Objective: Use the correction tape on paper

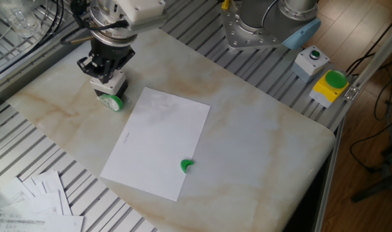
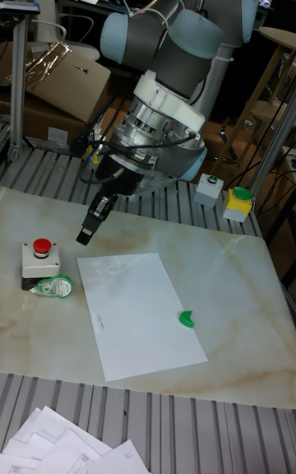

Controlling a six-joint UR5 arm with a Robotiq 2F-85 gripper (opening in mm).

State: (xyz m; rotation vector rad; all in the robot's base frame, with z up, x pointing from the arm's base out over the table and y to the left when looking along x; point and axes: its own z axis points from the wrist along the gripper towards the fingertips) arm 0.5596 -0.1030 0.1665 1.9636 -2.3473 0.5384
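Correction tape [image 2: 54, 285], green wheel in a clear casing, lying on the desk [image 1: 260, 142] just beside the upper left corner of the paper [image 1: 158, 140], apart from its edge and touching or nearly touching a grey box with a red button [image 2: 39, 257]. The gripper [image 2: 89, 227] hangs above the box and dispenser, holding nothing; its fingers are closed. Judged progress: early, since the tape is ungrasped and no stroke shows on the sheet; grasping, carrying and dragging remain. A green crescent piece [image 1: 187, 165] rests on the paper's lower part. Open marble lies right of the sheet; printed sheets [image 1: 35, 203] crowd the near corner.
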